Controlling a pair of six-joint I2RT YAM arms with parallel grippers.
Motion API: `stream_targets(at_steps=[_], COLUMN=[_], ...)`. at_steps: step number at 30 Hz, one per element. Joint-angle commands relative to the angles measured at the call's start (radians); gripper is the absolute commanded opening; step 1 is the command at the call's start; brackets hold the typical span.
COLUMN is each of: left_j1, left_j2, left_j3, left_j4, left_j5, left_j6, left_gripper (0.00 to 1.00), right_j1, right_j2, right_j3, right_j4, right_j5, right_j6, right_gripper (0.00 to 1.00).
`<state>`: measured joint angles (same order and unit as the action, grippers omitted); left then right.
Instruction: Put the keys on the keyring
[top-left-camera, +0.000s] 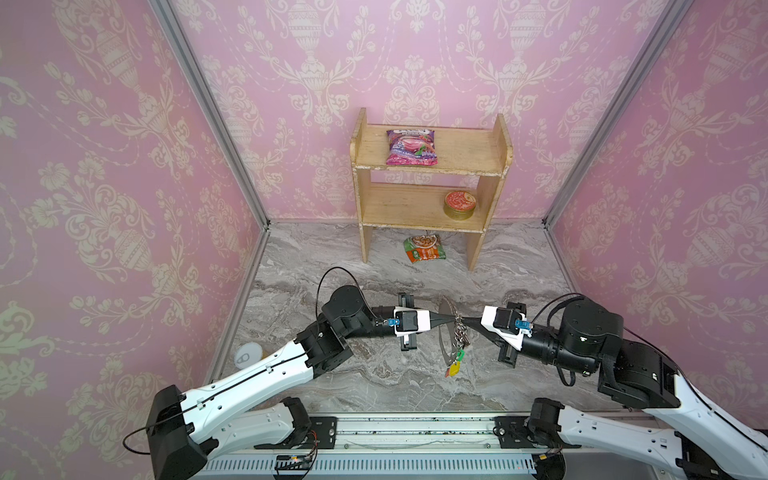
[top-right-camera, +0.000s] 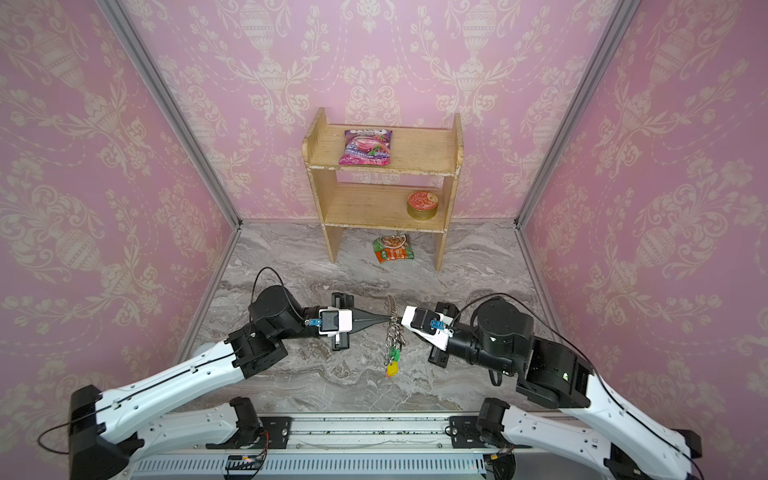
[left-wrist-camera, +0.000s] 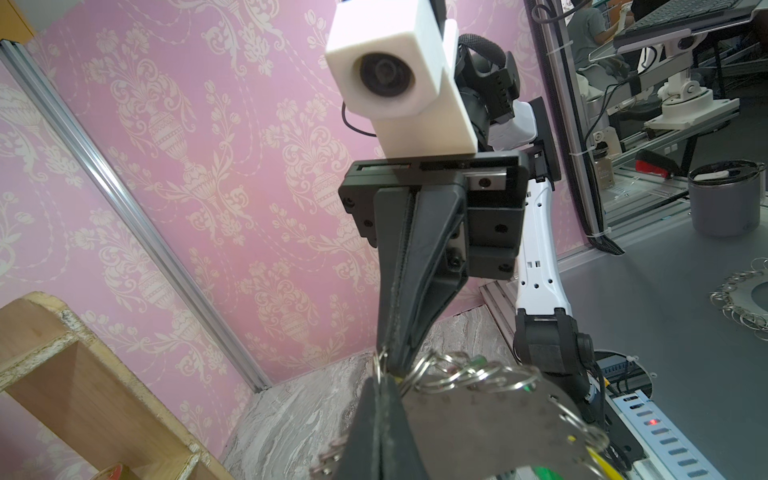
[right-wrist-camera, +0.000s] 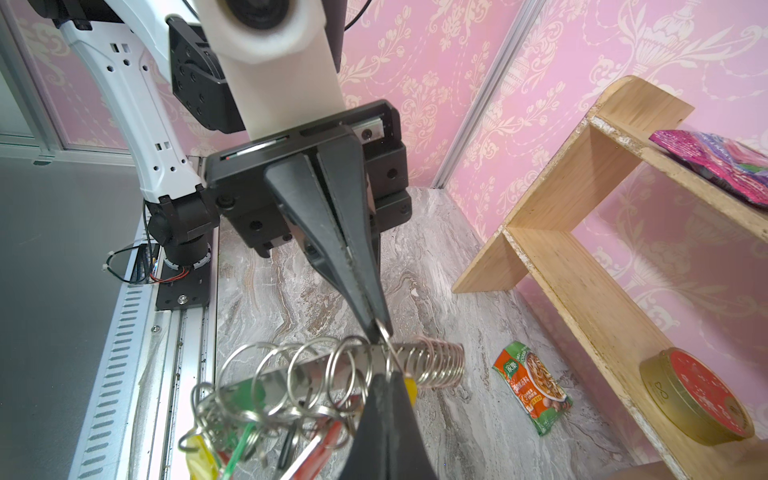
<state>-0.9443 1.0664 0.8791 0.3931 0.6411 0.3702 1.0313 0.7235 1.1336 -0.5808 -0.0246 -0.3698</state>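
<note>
The keyring (top-left-camera: 444, 309) (top-right-camera: 391, 305) hangs edge-on above the marble floor, a grey band (left-wrist-camera: 478, 424) rimmed with silver loops (right-wrist-camera: 291, 365). From its near end dangle the keys with green (top-left-camera: 459, 354) (top-right-camera: 394, 354), yellow (top-left-camera: 455, 367) (top-right-camera: 392, 368) and red (right-wrist-camera: 328, 436) tags. My left gripper (top-left-camera: 451, 319) (top-right-camera: 388, 319) (left-wrist-camera: 382, 380) comes from the left and is shut on the ring's rim at a loop. My right gripper (top-left-camera: 466, 321) (top-right-camera: 401, 320) (right-wrist-camera: 388, 376) meets it tip to tip, shut on the same rim. A bit of yellow tag (right-wrist-camera: 411, 390) shows beside its jaws.
A wooden shelf (top-left-camera: 490, 166) stands at the back wall with a purple packet (top-left-camera: 411, 147) on top and a round tin (top-left-camera: 459, 204) below. An orange-green packet (top-left-camera: 424, 248) lies under it. A white round lid (top-left-camera: 248, 355) sits by the left wall. The arms' rail (top-left-camera: 415, 432) runs along the front.
</note>
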Motion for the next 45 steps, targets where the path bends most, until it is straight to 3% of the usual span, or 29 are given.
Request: stream_targets(at_steps=[1,45], left_j1=[-0.023,0.002], left_j2=[0.012,0.000], left_j3=[0.028,0.027], left_j4=[-0.054,0.029], left_j5=[-0.021,-0.100], left_j6=[0.013,-0.063], left_gripper=[0.00,0.00], right_j1=[0.032,0.090], right_j2=[0.025,-0.019], right_j3=[0.032,-0.029], right_j4=[0.070,0.043], right_j5=[-0.048,0.094], right_j6=[-0.018,-0.008], right_gripper=[0.00,0.00])
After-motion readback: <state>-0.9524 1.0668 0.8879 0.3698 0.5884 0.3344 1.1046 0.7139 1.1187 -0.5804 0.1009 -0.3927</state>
